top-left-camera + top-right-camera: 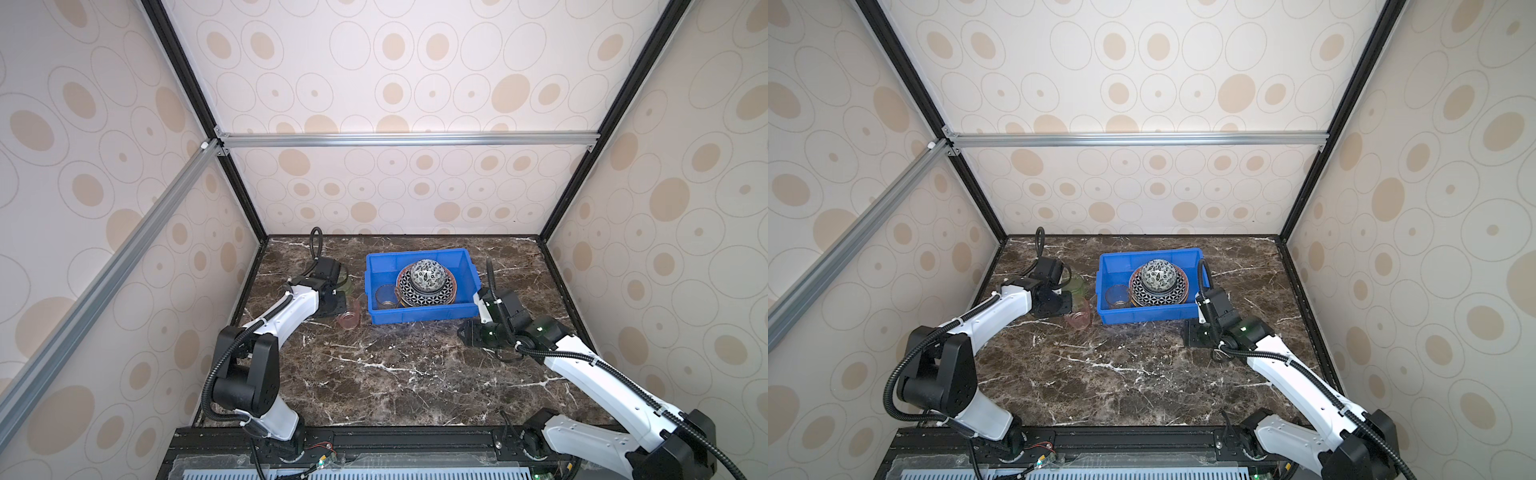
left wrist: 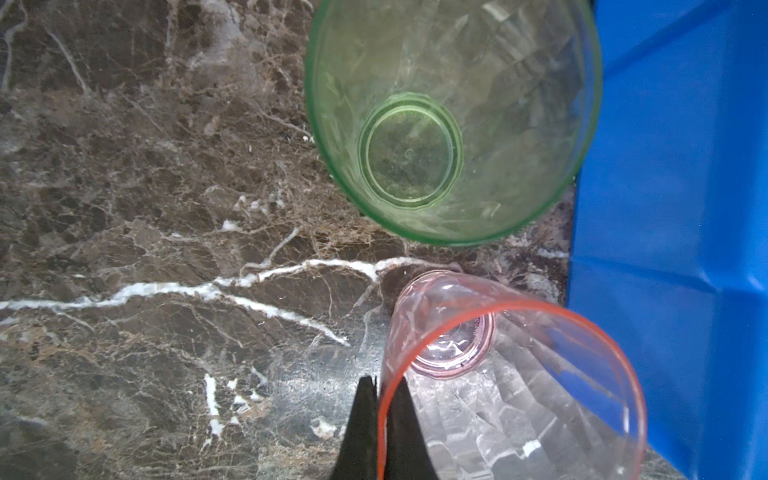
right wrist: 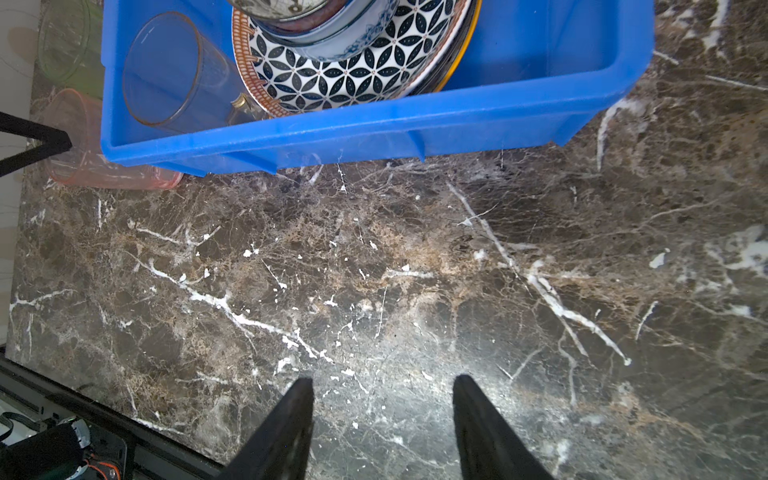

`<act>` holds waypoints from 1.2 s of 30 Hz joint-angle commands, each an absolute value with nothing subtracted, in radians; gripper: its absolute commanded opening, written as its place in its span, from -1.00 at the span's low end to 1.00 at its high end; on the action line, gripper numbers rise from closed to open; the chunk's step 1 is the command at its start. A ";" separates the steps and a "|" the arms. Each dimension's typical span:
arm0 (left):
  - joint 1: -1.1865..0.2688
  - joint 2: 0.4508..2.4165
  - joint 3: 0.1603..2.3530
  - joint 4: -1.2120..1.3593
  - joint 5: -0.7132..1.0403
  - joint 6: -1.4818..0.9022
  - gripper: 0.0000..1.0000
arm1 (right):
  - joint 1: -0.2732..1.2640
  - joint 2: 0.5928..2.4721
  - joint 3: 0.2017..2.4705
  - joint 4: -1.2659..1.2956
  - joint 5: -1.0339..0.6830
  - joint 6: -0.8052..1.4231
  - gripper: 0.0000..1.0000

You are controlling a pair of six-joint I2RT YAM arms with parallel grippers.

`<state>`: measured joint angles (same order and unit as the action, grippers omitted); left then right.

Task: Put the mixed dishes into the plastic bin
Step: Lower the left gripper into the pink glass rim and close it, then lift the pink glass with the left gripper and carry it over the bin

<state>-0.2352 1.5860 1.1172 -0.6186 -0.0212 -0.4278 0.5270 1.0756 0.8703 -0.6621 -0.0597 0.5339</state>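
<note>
The blue plastic bin [image 1: 462, 269] [image 1: 1121, 266] [image 3: 374, 124] stands at the back middle of the marble table. It holds stacked patterned plates [image 1: 428, 296] [image 3: 332, 79], an upturned black-white bowl [image 1: 428, 273] on top, and a clear cup [image 1: 385, 297] [image 3: 174, 75]. Left of the bin stand a pink cup [image 1: 350, 318] [image 1: 1080, 319] [image 2: 519, 374] [image 3: 87, 145] and a green cup [image 1: 348, 283] [image 2: 453, 120] behind it. My left gripper [image 2: 380, 380] is shut on the pink cup's rim, one finger inside and one outside. My right gripper [image 3: 382, 382] [image 1: 463, 332] hangs open and empty over bare marble, right of the bin's front.
The green cup nearly touches both the pink cup and the bin's left wall [image 2: 665, 208]. Patterned enclosure walls close in the table on three sides. A black rail [image 1: 374, 440] runs along the front edge.
</note>
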 commanded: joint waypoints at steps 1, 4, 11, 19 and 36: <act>-0.227 1.529 1.154 -0.657 -0.030 -0.411 -1.00 | 0.523 1.052 0.867 -0.666 -0.053 0.537 0.14; -0.227 1.503 1.146 -0.657 -0.028 -0.408 -1.00 | 0.523 1.047 0.864 -0.665 -0.053 0.537 0.14; -0.229 1.454 1.165 -0.687 -0.025 -0.413 -1.00 | 0.523 1.051 0.864 -0.658 -0.054 0.535 0.14; -0.239 1.413 1.228 -0.726 -0.023 -0.413 -1.00 | 0.523 1.067 0.861 -0.643 -0.060 0.534 0.14; -0.323 1.448 1.370 -0.756 -0.028 -0.422 -1.00 | 0.523 1.070 0.860 -0.638 -0.049 0.524 0.14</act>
